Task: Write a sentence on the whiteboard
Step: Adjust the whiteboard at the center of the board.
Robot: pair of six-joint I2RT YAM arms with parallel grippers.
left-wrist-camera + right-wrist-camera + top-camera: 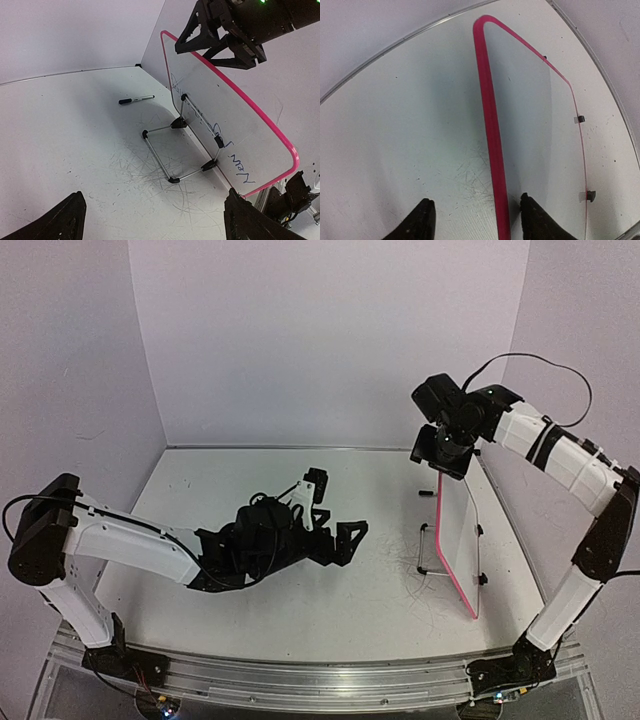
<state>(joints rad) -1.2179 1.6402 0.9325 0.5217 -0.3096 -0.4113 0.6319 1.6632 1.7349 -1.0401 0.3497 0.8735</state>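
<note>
The whiteboard [456,535] stands on its wire stand [159,157] at about 3 o'clock on the desk [220,480], its pink frame nearly edge-on to the overhead camera. The sentence [241,167] is already on it. It is slanted dark blue script in one line, seen from the left wrist at too skewed an angle to read. A marker [136,100] lies loose on the desk at 10 o'clock from the stand, in neither tool.

The right tool [477,212] hangs over the board's top edge with its fingers apart. The pink frame runs between them, nearer one finger, and nothing is clamped. The left tool [155,200] is spread wide and empty, low over the desk at 9 o'clock from the board and well apart from it.

The writing looks finished, so I judge the step in hand to be the wrap-up — getting clear of the board. The next move calls for a straight lift of the right tool off the frame, since a sideways brush could rock the board on its thin stand.
</note>
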